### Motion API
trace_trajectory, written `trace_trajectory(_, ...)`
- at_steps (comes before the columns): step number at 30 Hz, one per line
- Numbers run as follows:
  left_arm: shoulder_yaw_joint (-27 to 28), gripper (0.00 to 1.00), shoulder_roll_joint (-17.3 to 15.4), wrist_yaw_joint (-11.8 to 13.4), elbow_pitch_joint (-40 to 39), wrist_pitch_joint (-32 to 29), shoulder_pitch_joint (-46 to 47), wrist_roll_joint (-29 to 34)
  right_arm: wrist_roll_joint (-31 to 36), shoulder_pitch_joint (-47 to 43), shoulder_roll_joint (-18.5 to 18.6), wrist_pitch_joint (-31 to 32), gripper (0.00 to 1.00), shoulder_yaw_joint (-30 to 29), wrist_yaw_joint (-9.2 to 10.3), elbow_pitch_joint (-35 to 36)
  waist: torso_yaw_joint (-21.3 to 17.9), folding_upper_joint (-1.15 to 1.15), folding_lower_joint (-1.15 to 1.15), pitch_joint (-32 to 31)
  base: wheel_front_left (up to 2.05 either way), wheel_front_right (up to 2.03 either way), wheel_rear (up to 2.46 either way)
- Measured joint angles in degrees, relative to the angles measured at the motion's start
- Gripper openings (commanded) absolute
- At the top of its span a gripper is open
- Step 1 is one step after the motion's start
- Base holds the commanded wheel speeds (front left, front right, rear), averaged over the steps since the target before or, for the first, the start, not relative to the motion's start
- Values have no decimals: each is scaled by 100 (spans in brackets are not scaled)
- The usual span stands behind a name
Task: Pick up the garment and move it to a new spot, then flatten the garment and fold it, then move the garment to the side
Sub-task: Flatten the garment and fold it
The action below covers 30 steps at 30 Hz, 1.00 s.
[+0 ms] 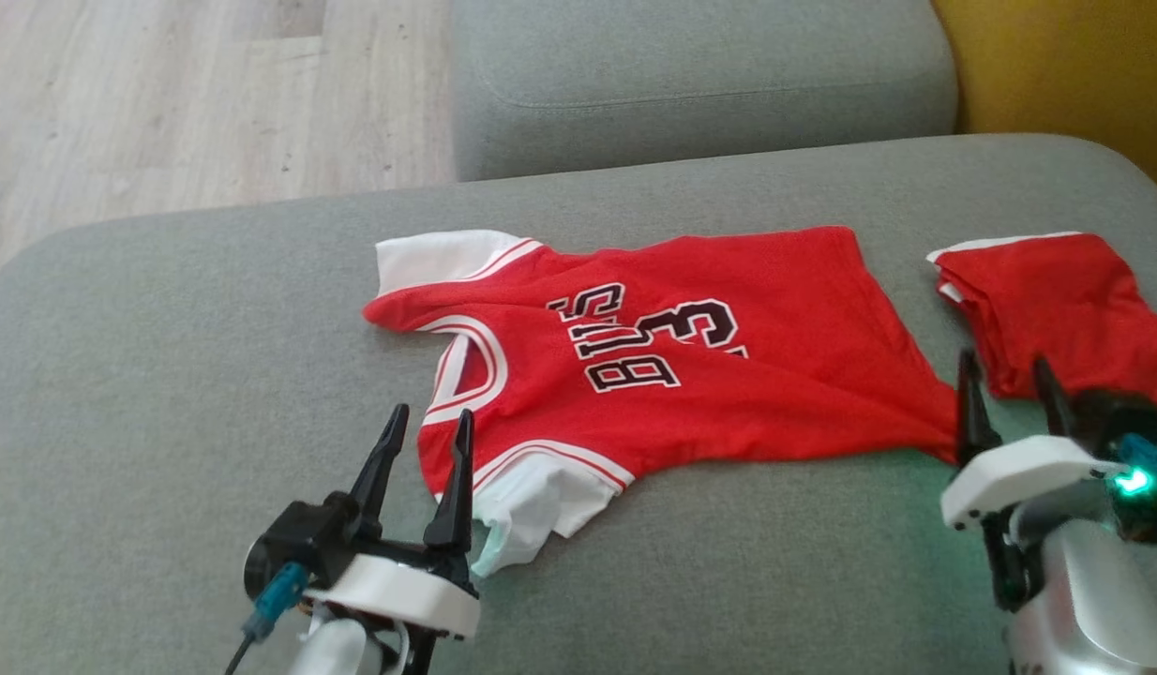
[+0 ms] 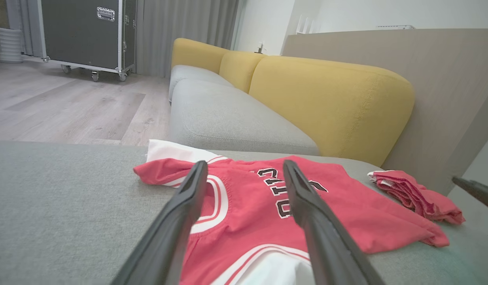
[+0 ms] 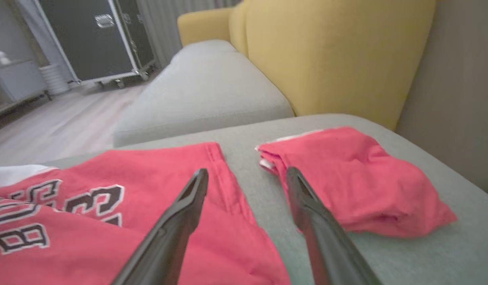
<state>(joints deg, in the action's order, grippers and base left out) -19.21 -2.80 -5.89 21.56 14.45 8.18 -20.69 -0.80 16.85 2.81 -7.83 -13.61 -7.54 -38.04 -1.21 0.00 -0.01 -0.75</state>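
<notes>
Red jersey (image 1: 653, 356) lay spread out in the middle of the grey sofa seat (image 1: 166, 375). Left fingers (image 1: 458, 469) were open and empty, just beside its near-left white sleeve. Right fingers (image 1: 970, 403) were open and empty at its near-right hem corner. Folded red cloth (image 1: 1057, 309) lay to the right, apart from the jersey.
</notes>
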Motion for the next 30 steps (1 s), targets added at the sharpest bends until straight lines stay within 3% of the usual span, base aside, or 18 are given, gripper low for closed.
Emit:
trace_trajectory(7,41,100,-3,4,10,0,-63,0,-230,-371,-7,-437,100,1099,0,959,151,0,0,-28,0,0,0)
trace_trajectory(15,75,100,-1,37,220,0,-80,-47,-478,-843,-19,-587,100,1284,0,1244,120,0,0,37,0,0,0)
trace_trajectory(18,64,100,0,41,682,-34,95,-26,-479,-806,-19,-597,100,1347,0,1365,68,0,0,137,0,0,0)
trace_trajectory(30,10,100,-80,85,2746,-1155,1900,20,-577,-574,-18,-637,100,1524,0,1574,-288,0,1,761,0,0,0)
